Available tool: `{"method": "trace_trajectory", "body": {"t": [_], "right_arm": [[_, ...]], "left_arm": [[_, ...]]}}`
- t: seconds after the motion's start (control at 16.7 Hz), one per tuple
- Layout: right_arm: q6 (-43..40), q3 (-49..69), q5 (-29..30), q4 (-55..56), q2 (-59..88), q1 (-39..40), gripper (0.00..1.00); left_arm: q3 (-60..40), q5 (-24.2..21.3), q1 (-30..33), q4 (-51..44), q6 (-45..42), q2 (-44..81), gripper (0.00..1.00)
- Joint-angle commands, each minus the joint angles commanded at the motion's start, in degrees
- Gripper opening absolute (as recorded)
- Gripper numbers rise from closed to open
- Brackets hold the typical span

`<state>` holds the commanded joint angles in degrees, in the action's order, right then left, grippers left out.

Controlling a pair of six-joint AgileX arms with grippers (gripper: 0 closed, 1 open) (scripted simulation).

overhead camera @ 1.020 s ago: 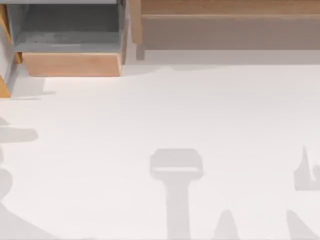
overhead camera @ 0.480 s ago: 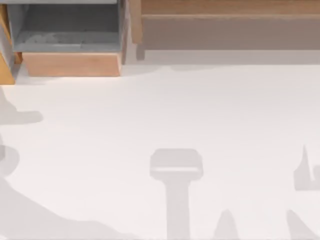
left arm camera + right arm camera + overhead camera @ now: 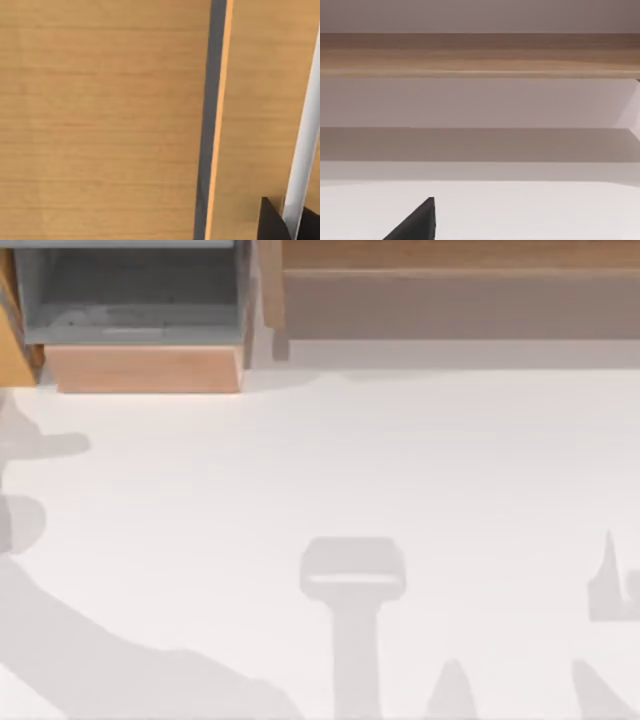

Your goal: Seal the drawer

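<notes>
Drawer (image 3: 140,340): pulled out at the table's (image 3: 400,470) far left, grey inside exposed, light-orange front panel facing the open tabletop.
Cabinet (image 3: 450,255): brown wooden top running along the far edge, to the drawer's right.
Left gripper (image 3: 280,222): dark tip close against orange wood panels; jaw state cannot be told.
Right gripper (image 3: 417,222): one dark fingertip above the white tabletop, facing the cabinet, well apart from the drawer; jaw state cannot be told.

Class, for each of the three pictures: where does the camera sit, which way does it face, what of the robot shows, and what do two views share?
Top view: above the table, looking down on the open drawer.
Left wrist view: close against wood panelling; a dark finger shows.
Right wrist view: low, facing the cabinet; a dark finger shows.
Shared: top and right wrist views show cabinet and table.
</notes>
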<state>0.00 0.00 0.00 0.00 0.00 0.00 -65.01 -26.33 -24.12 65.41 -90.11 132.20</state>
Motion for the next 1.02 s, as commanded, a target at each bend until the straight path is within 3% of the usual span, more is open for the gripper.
{"method": "trace_trajectory", "body": {"t": [0.48, 1.02], "right_arm": [[0.0, 0.0, 0.0, 0.0, 0.0, 0.0, 1.0], [0.0, 0.0, 0.0, 0.0, 0.0, 0.0, 1.0]], "left_arm": [[-6.8, 1.7, 1.7, -3.8, 0.1, 3.1, 0.0], [-6.8, 1.7, 1.7, -3.8, 0.1, 3.1, 0.68]]}}
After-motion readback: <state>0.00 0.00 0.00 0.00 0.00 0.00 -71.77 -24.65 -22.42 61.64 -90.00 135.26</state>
